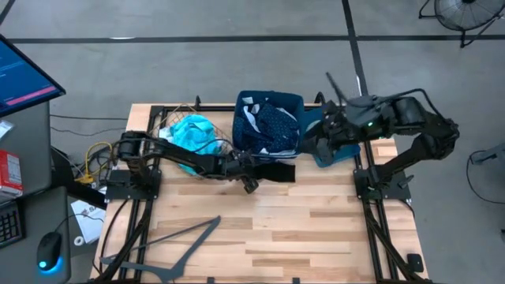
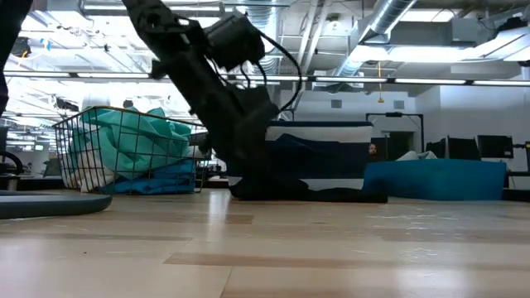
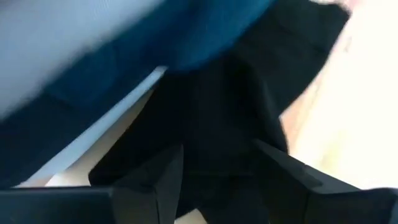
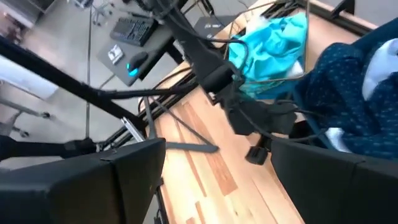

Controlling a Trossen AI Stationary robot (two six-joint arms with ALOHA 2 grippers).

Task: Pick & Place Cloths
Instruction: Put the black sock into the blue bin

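Observation:
A black cloth (image 1: 274, 172) lies flat on the wooden table, just in front of the dark blue bin (image 1: 268, 98). In the bin are a navy dotted cloth (image 1: 278, 126) and a pale white-blue one (image 1: 251, 110). A turquoise cloth (image 1: 193, 132) fills the wire basket (image 1: 168, 126) to the bin's left. My left gripper (image 1: 251, 186) is low at the black cloth's left end. It is open and slants down, and in its wrist view the black cloth (image 3: 224, 99) lies between and ahead of its fingers. My right gripper (image 4: 217, 186) hangs open and bare, high by the bin's right side. My left gripper comes at the black cloth's left end (image 3: 217, 155) slanting down from the table's left, one finger (image 3: 165, 183) on each side of it. I cannot tell whether the fingers touch the cloth. The cloth lies slack on the table.
A blue thing (image 1: 327, 154) lies on the table right of the bin, under my right arm. A dark hanger (image 1: 170, 248) lies at the near left. Bare wood (image 1: 316, 237) stretches across the near half. A desk with a monitor and mouse stands left of the table.

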